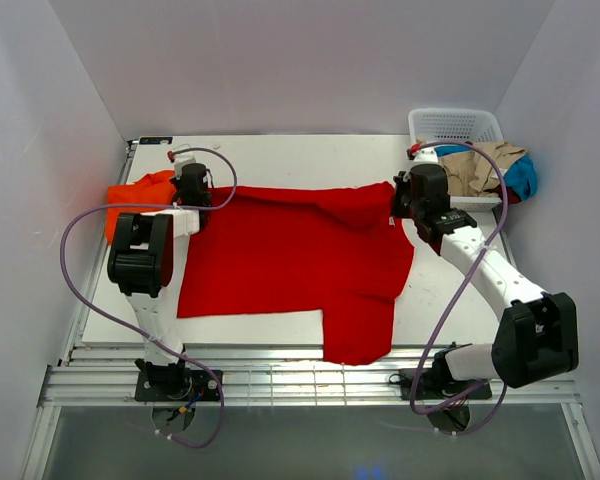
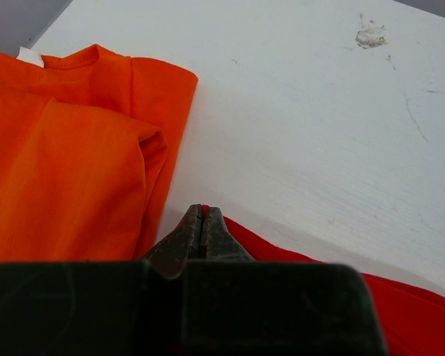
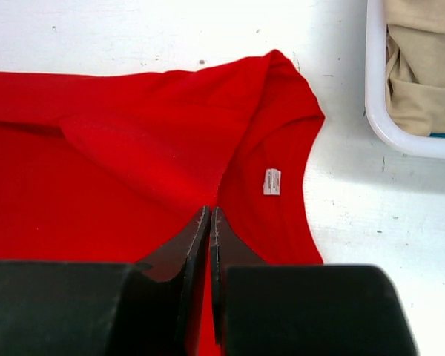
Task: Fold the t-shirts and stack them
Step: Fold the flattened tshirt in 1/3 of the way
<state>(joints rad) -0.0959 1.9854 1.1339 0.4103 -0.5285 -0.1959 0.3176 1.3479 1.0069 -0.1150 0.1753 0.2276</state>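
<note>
One red t-shirt (image 1: 290, 260) seems pinched by left gripper (image 2: 204, 215) and right gripper (image 3: 210, 216)

Bright, even, diffuse light fell from overhead, and the white table (image 1: 310, 160) beyond the red t-shirt (image 1: 290, 260) read matte and evenly lit. Soft grey shadow lay just right of the red t-shirt's collar, under the basket (image 3: 374, 111) rim. The top view was sharp, its lines straight. Nearest each wrist lens, the left gripper (image 2: 205, 211) and right gripper (image 3: 209, 213) looked slightly soft, while the cloth beyond them was crisp.
</note>
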